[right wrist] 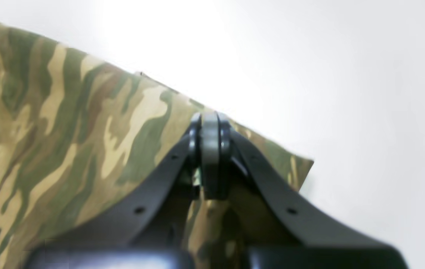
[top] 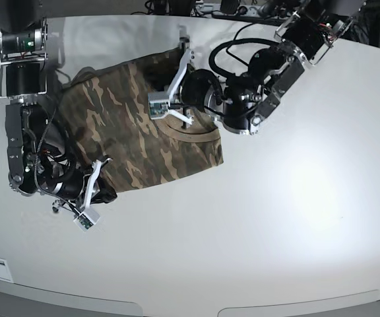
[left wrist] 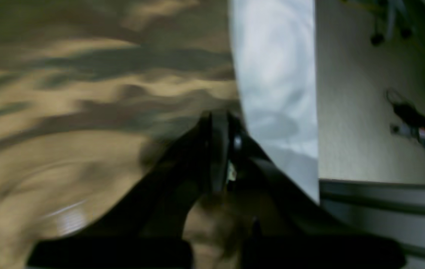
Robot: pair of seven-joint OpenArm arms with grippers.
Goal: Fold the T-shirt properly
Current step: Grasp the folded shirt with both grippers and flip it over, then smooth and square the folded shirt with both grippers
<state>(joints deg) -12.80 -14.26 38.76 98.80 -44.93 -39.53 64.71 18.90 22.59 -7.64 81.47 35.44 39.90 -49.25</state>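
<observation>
T-shirt [top: 137,142]: you've got it held up between both grippers above the white table [top: 295,211], toward the far-left part of the surface, well back from the near edge. Camo print in olive, brown, tan. In base view the tan collar curve shows near the shirt's right side, just under the left arm's wrist.

Left gripper [left wrist: 219,123]: your left arm reaches in from the far-right corner. In the left wrist view the two black fingers meet at the tips with cloth bunched under and around them, so it looks clamped on the T-shirt near its edge beside the white table. View is motion-blurred, so the exact pinch pt isn't sharp.

Right gripper [right wrist: 210,127]: your right arm sits at the table's left edge, gripper at the shirt's near-left corner. In the right wrist view the fingers are pressed together with camo fabric caught betw. them at the cloth's edge, and more fabric hangs below the tips.

Shirt edge, right wrist view: straight hem runs diagonally from upper left to a corner at right, white table beyond it.

Bkgd, left wrist view: pale floor or wall w/ dark cables past the table edge; too blurred to say more.

Writing/labels: none you can read. Small white cam modules on both wrists in base view, markings too small to tell.
</observation>
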